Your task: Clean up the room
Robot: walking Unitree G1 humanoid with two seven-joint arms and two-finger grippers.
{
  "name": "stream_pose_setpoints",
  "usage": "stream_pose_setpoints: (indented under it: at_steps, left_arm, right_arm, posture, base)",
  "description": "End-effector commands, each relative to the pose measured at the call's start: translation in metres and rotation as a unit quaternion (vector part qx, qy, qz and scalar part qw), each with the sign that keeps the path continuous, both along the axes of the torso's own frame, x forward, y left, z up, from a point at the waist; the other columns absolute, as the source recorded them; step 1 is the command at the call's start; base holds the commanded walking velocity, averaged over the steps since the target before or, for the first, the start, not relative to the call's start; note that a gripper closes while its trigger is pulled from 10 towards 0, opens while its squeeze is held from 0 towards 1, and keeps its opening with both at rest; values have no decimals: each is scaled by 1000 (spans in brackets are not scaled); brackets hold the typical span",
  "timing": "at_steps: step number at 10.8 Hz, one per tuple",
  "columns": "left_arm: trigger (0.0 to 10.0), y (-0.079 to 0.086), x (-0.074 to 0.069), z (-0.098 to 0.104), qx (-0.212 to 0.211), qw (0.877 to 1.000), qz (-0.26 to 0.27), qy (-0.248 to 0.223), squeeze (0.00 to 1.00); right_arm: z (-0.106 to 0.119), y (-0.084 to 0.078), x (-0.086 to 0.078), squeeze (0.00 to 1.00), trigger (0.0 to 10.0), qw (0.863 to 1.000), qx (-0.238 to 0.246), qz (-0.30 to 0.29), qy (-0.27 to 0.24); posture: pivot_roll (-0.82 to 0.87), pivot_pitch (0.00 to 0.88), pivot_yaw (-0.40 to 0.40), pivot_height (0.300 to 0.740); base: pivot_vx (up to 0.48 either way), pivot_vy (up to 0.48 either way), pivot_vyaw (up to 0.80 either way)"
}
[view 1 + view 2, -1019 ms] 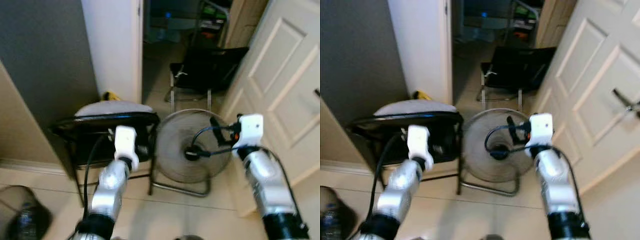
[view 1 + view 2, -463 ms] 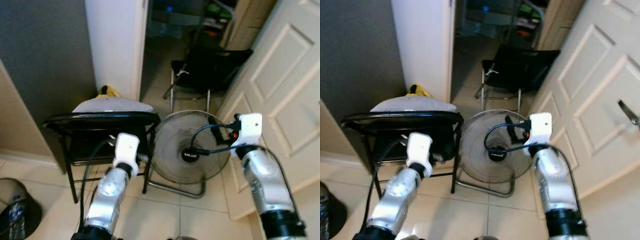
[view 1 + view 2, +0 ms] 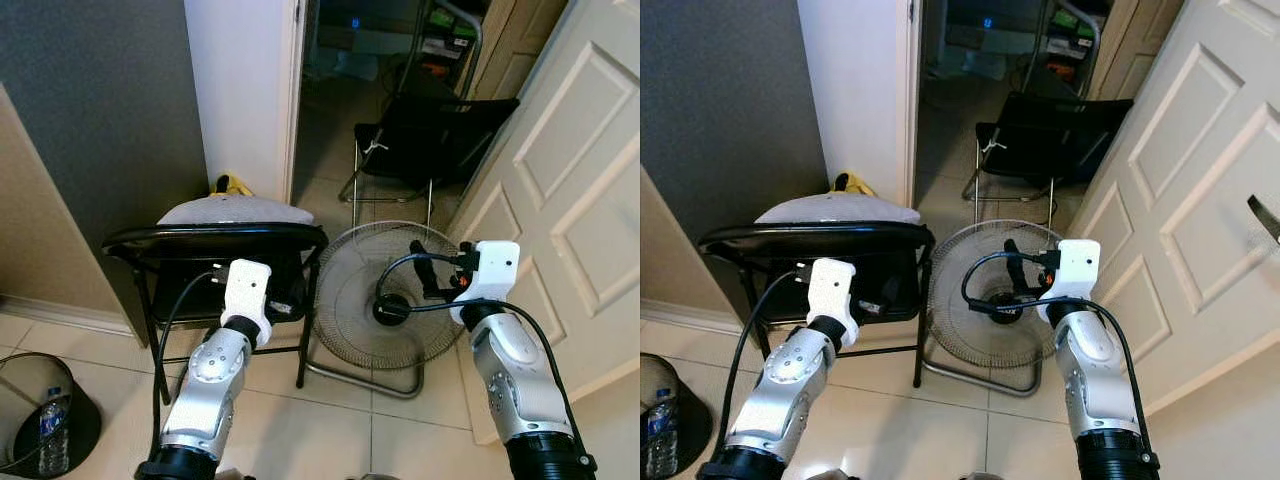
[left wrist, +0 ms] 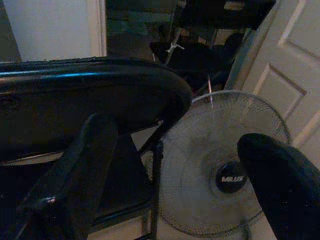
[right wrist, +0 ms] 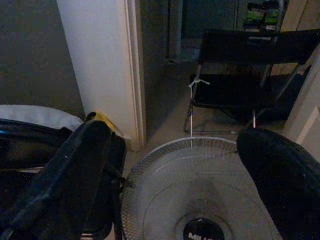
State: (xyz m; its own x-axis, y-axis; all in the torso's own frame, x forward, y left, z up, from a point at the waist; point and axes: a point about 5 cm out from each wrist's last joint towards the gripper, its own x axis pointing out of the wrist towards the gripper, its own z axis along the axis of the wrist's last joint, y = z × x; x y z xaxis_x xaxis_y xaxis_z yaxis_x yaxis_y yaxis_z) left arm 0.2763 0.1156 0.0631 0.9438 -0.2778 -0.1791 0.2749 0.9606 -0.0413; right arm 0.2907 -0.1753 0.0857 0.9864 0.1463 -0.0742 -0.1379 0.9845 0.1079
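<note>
Standing on pale floor tiles (image 3: 330,440), both arms raised before me. My left gripper (image 4: 170,185) hovers just in front of the backrest of a black folding chair (image 3: 215,240); fingers (image 4: 75,170) spread wide apart, nothing between them. My right gripper (image 5: 175,175) hangs in front of a round floor fan (image 3: 385,295), above its dark hub; its fingers (image 5: 277,175) also stand wide open and empty. The fan sits on a bent wire stand, just beside the near chair on its right, grille facing up toward me. A pale grey cushion (image 3: 235,210) lies behind the near chair's backrest. Behind the chair, against the foot of a white wall end (image 3: 245,90), something yellow (image 3: 232,184) pokes out; too small to tell what. To the left of that a dark grey wall (image 3: 100,100). Past the doorway a second black folding chair (image 3: 430,140) stands in a dim room, something white tied to its frame; behind it a shelf with green items, blurred. On my right a white panelled door (image 3: 575,180) stands open, its lower edge near the fan. At my far left, low on the floor, a dark waste bin (image 3: 45,420) holds a plastic bottle (image 3: 50,420) with a blue label. Black cable (image 3: 175,340) loops from my left wrist.
</note>
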Motion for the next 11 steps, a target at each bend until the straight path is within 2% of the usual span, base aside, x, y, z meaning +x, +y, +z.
stream_pose_setpoints:
  at_steps: [1,2,3,11]
  left_arm:
    - [10000,-4,2,2,-17,1000,-1,-3,0]
    - [10000,-8,-1,0,1,1000,-26,-5,0]
    - [10000,-4,2,2,8,1000,-22,-8,0]
    - [10000,-4,2,2,8,1000,-22,-8,0]
  right_arm:
    - [2,-4,2,0,10000,1000,-12,-6,-6]
    - [1,-4,2,0,10000,1000,-13,-17,-2]
    - [-2,-4,2,0,10000,1000,-15,-20,4]
    - [-2,-4,2,0,10000,1000,-15,-20,4]
  posture:
    - [-78,0,-88,740]
    - [-76,0,-86,740]
    - [-67,0,-87,740]
    - [-67,0,-87,740]
  base:
    - [0,0,0]
    - [0,0,0]
    - [0,0,0]
    - [0,0,0]
